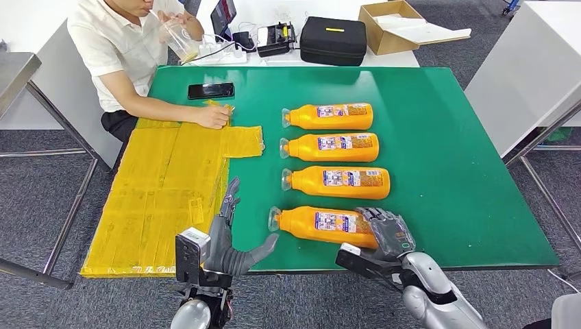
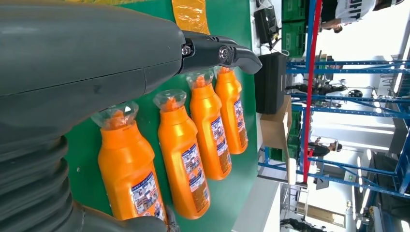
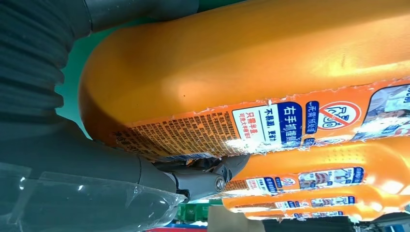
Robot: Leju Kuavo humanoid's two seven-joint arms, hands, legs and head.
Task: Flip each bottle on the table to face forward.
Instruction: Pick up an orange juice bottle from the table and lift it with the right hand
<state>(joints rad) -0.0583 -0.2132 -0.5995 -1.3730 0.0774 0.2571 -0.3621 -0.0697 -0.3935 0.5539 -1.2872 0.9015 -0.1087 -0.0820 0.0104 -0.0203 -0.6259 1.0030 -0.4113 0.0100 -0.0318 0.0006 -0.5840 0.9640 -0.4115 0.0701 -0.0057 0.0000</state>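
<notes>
Step in hand: I'm on the nearest bottle (image 1: 322, 225) — the closest of four orange bottles lying in a row on the green table (image 1: 445, 157), caps pointing to my left.
Right hand (image 1: 387, 232): wrapped over that bottle's base end, grasping it; the right wrist view shows the label in plain view, clear of the palm.
Left hand (image 1: 229, 241): released, fingers spread, just beside the cap end, touching nothing.
Next move: I judge it calls for rolling the bottle about its long axis — steadily, keeping clear of the neighbouring bottle (image 1: 337, 181).
</notes>
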